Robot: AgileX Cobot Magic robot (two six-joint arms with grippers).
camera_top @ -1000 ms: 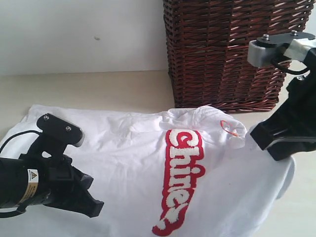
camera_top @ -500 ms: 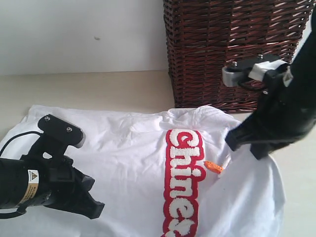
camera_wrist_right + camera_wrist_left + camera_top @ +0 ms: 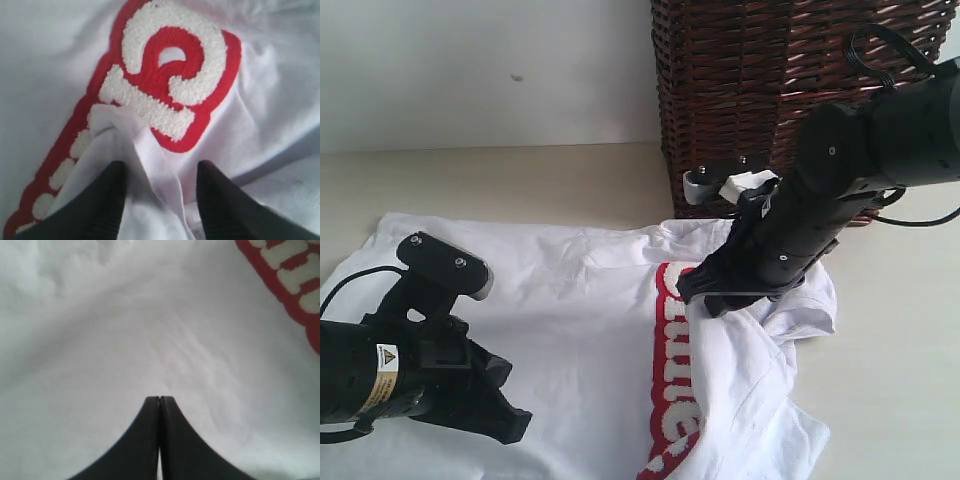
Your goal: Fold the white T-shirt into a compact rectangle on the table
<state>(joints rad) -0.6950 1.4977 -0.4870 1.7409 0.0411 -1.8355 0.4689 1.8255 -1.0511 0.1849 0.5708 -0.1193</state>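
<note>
Wicker basket (image 3: 790,100), dark brown, stands at table's (image 3: 520,180) far edge behind white T-shirt (image 3: 580,330); right gripper (image 3: 160,172) fingers apart w/ fold between; left gripper (image 3: 160,402) closed, empty, over shirt.

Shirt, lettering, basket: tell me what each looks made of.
Shirt: soft matte white knit, likely cotton; it wrinkles and folds limply.
Lettering: fuzzy white pile, probably chenille, on a red felt-like border; nubby texture shows.
Basket: dark brown woven wicker, slightly glossy; interlaced strands visible.
</note>
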